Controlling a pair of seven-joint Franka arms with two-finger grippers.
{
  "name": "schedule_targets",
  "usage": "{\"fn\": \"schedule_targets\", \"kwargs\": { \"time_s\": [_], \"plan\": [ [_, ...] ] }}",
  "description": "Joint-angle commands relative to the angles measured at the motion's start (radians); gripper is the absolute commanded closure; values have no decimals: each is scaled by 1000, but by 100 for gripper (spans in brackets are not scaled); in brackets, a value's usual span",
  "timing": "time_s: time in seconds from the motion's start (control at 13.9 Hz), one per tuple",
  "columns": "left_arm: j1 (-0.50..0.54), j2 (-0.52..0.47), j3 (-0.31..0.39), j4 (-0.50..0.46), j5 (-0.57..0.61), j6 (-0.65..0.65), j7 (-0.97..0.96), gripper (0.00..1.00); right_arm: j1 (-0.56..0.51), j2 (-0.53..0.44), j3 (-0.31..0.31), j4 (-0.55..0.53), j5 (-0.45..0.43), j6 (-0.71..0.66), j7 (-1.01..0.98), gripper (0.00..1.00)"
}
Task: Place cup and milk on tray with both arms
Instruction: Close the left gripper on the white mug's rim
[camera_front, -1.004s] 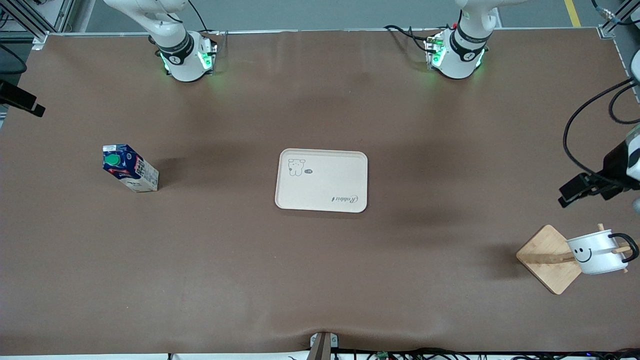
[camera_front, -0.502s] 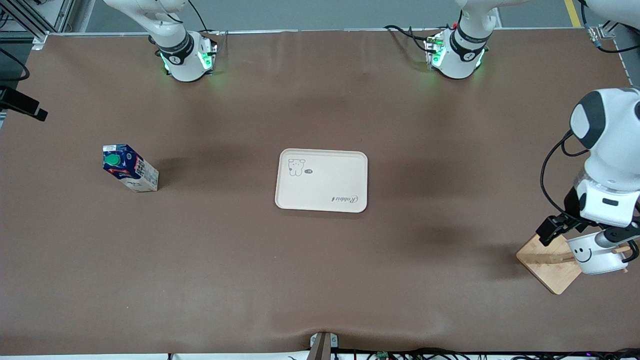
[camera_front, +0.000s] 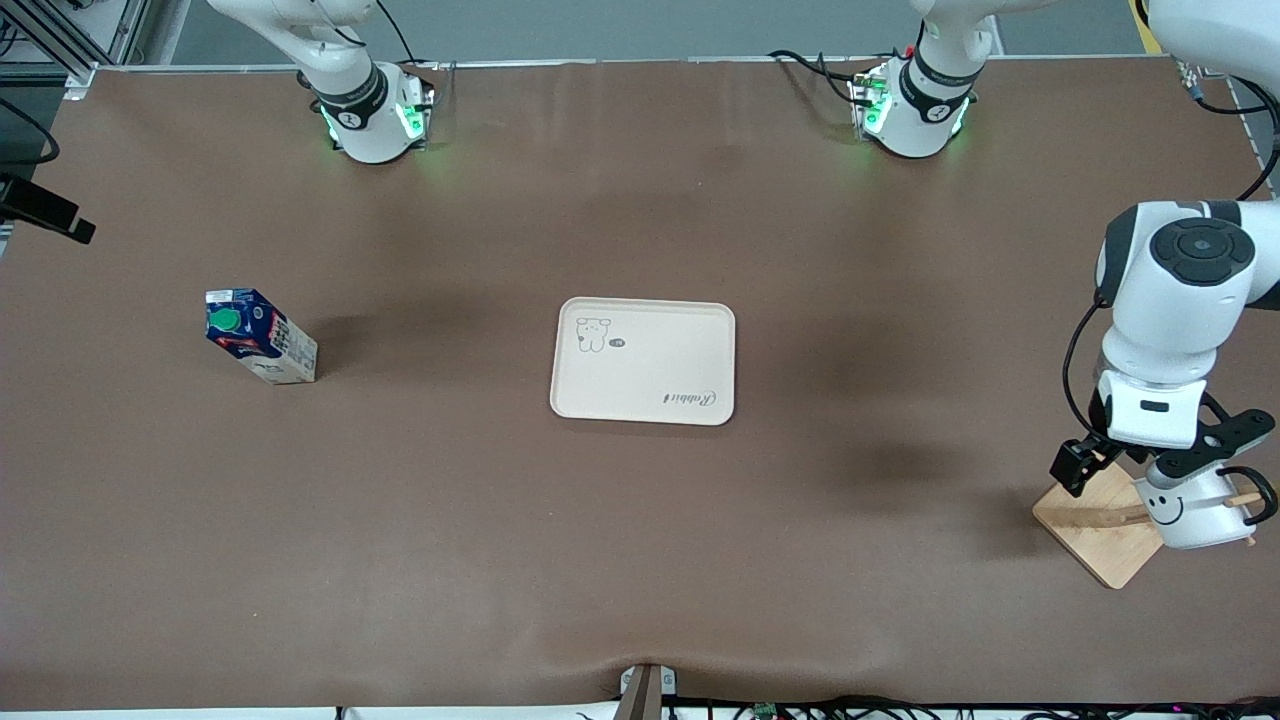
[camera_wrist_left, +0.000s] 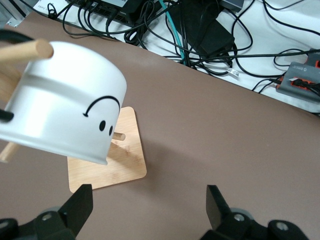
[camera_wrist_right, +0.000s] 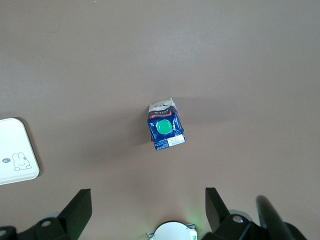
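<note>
— What's over at the left of the front view?

— The milk (camera_front: 259, 335) stands upright at mid-left, toward the right arm's end of the table. The right wrist view looks straight down on its green cap, and the right gripper (camera_wrist_right: 145, 210) hangs high over it, fingers (camera_wrist_right: 80, 210) spread wide, holding nothing. It is only partly in the front view, at the far left edge.

— And the middle?

— The tray (camera_front: 643, 361) lies flat at the centre, bare, well apart from the carton.

— The right side?

— At lower right the cup (camera_front: 1195, 505) hangs tilted on a peg of the wooden stand (camera_front: 1100, 520), smiley face showing. The left gripper (camera_front: 1165, 462) is just above it, over the stand's square base, fingers (camera_wrist_left: 216, 205) wide apart, not gripping the cup.
</note>
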Motion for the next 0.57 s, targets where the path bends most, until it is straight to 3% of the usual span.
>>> {"fn": "schedule_targets", "kwargs": {
  "time_s": [0.0, 0.5],
  "plan": [
    [46, -21, -1, -44, 37, 84, -46, 0, -17, 1, 10, 2, 16, 3, 15, 0],
    [62, 5, 0, -32, 56, 135, -46, 0, -15, 1, 10, 2, 16, 3, 15, 0]
  ]
}}
